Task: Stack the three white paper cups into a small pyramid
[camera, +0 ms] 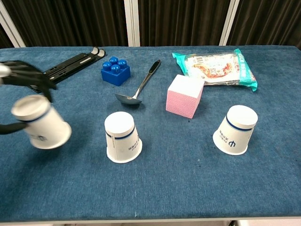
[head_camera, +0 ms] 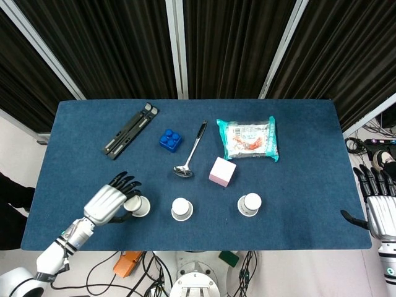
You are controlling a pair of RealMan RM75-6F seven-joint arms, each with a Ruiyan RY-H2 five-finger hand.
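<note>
Cups in a near row: left hand (head_camera: pixel 111 203) grips the tilted left cup (camera: pixel 40 123); middle cup (camera: pixel 122 137) and right cup (camera: pixel 236 129) stand inverted, well apart. Tilt risks slipping. Right hand (head_camera: pixel 378 209) idles open off the worktop (head_camera: pixel 297 179).

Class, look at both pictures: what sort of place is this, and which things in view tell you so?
Most likely a robot test lab, not a home: a blue-covered table set before black curtains, loose cables on the floor, and unrelated props laid out, such as paper cups and a toy brick.
</note>
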